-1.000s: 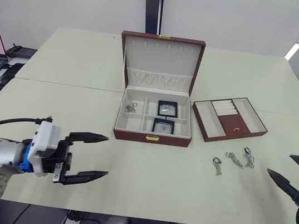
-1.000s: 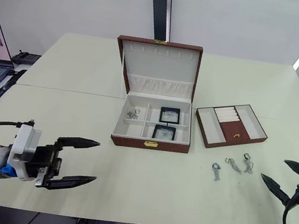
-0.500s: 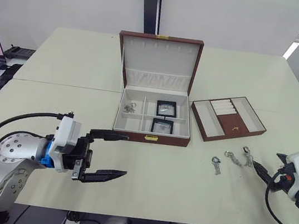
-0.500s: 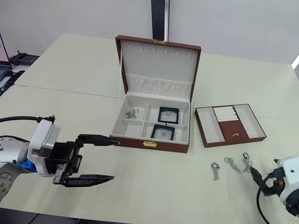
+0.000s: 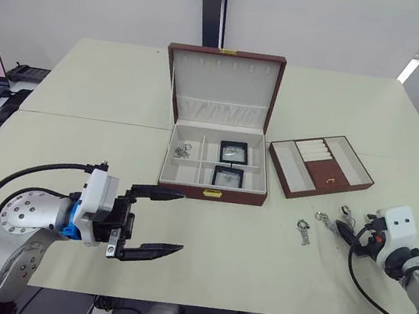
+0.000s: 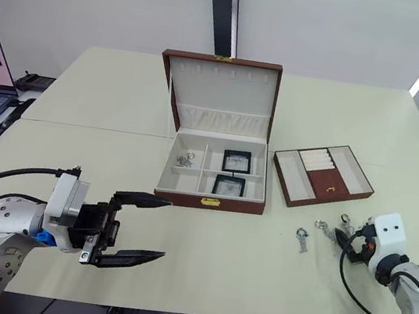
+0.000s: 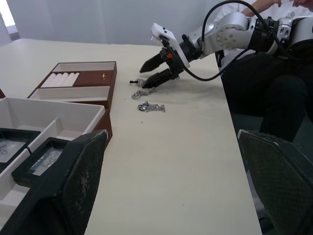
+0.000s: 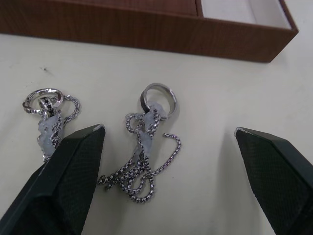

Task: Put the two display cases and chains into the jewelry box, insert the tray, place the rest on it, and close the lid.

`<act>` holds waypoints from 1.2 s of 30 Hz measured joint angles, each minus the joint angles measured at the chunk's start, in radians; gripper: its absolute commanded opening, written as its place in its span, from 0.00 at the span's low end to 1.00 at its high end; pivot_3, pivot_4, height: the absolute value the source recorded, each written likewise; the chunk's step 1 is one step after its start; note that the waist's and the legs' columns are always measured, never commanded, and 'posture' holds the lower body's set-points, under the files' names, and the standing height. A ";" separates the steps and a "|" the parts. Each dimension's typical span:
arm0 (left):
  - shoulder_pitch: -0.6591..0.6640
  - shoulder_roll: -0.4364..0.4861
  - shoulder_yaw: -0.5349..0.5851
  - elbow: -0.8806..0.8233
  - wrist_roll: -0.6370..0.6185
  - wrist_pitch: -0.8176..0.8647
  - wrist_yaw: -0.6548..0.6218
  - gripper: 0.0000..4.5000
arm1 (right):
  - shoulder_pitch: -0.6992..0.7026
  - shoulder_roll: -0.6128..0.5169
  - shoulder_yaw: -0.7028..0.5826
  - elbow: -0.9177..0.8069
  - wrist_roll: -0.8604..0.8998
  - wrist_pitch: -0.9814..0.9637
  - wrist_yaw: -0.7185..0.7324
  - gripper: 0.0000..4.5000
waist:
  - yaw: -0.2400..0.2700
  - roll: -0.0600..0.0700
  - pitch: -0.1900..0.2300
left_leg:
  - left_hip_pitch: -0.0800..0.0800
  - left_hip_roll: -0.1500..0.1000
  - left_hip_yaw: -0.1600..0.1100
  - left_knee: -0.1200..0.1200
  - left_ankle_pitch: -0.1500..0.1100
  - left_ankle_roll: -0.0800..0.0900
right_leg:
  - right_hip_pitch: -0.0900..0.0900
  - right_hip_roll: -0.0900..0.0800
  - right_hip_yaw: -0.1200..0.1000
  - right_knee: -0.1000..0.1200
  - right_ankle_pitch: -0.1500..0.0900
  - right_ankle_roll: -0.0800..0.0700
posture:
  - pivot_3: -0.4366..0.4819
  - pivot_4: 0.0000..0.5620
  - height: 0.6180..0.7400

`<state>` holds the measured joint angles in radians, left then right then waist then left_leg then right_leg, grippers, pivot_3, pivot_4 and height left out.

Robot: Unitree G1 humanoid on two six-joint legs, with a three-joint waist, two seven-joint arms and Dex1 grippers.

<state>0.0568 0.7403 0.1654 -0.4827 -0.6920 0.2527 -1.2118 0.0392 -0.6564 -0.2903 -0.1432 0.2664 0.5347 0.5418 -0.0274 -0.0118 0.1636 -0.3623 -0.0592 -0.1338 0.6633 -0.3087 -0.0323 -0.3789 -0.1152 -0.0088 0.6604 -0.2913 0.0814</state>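
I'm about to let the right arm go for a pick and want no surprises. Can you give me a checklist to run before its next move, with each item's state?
1. Back display case and front display case lie inside the jewelry box: ok.
2. Lid stands open and upright: ok.
3. Tray inserted: not ok; it sits on the table to the right of the box.
4. Right gripper is open, with its fingers on either side of a silvery piece: ok.
5. That piece is free of its neighbour: cannot tell; one finger covers where their chains come close.
6. Left gripper is open, holds nothing and is off the box's front left corner: ok.
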 measured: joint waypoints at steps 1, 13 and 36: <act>-0.003 -0.001 -0.004 -0.002 0.000 0.000 0.002 0.99 | -0.004 0.001 0.000 0.000 0.000 0.007 -0.003 1.00 | 0.000 0.000 0.000 | 0.000 0.000 0.000 0.000 0.000 0.000 | 0.000 0.000 0.000 0.000 0.000 0.000 | 0.48 0.27 1.00; -0.050 -0.002 -0.030 -0.005 -0.001 0.002 0.004 1.00 | -0.028 0.009 -0.030 -0.009 0.043 0.123 -0.020 0.36 | 0.000 0.000 0.000 | 0.000 0.000 0.000 0.000 0.000 0.000 | 0.000 0.001 0.000 0.000 0.000 0.000 | 0.48 0.27 1.00; -0.051 -0.014 -0.029 -0.005 -0.033 0.004 0.024 1.00 | 0.030 -0.034 -0.031 0.007 0.022 -0.007 0.063 0.01 | 0.000 0.000 0.000 | 0.000 0.000 0.000 0.000 0.000 0.000 | 0.000 0.001 0.000 0.000 0.000 0.000 | 0.48 0.27 1.00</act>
<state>0.0057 0.7264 0.1362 -0.4882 -0.7252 0.2564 -1.1879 0.0696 -0.6904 -0.3216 -0.1364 0.2880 0.5282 0.6049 -0.0272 -0.0118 0.1636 -0.3623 -0.0593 -0.1339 0.6633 -0.3089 -0.0320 -0.3789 -0.1145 -0.0089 0.6603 -0.2913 0.0814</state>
